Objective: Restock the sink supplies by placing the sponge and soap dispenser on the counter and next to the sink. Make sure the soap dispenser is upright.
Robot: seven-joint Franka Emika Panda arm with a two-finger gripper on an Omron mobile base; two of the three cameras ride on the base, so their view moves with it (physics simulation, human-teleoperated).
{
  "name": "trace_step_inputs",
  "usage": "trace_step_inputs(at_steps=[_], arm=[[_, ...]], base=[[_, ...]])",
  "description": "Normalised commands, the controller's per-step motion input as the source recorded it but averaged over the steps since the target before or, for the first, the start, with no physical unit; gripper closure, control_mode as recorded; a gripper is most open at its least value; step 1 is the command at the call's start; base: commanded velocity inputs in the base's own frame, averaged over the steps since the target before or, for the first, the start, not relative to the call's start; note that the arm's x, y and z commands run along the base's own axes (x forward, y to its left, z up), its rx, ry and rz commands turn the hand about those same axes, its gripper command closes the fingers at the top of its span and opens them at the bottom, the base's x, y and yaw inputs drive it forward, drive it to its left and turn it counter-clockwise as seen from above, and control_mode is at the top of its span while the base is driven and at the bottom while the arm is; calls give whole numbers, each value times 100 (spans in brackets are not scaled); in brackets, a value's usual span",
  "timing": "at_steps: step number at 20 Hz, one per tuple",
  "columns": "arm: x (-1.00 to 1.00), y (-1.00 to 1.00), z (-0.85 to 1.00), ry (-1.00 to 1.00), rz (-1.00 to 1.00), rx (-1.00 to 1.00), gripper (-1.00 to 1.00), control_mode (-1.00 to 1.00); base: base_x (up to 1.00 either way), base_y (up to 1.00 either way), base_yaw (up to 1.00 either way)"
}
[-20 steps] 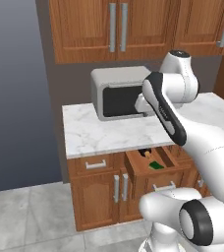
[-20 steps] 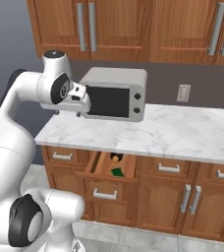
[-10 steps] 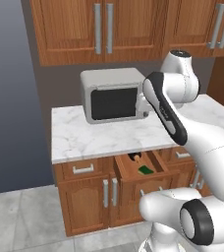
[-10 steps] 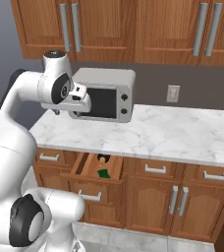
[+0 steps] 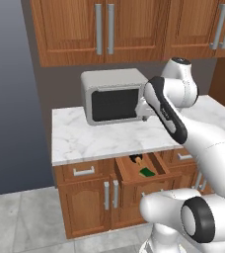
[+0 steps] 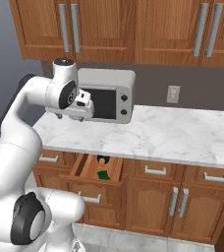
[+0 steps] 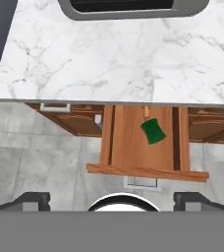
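One microwave (image 5: 114, 96) on counter (image 5: 99, 138), above open drawer (image 7: 144, 142).

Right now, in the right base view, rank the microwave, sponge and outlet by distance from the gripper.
1. Microwave, just behind the gripper.
2. Sponge, below it in the open drawer.
3. Outlet, far right, past the microwave.

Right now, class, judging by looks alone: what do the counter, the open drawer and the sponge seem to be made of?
The counter: polished stone, probably marble, white with grey veins.
The open drawer: wood with a smooth brown finish and visible grain, matching the cabinets.
The sponge: likely soft foam, a flat matte green block; its texture is too small to confirm.
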Motion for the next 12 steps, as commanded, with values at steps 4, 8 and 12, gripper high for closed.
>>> trace_step_inputs(at_steps=[4, 8, 12], arm=[[-4, -4, -100, 9, 0, 10, -100, -100], [-9, 0, -100, 19, 0, 4, -100, -100], [0, 0, -100, 22, 0, 0, -100, -100]], base=[[0, 0, 0], [0, 0, 0], [0, 0, 0]])
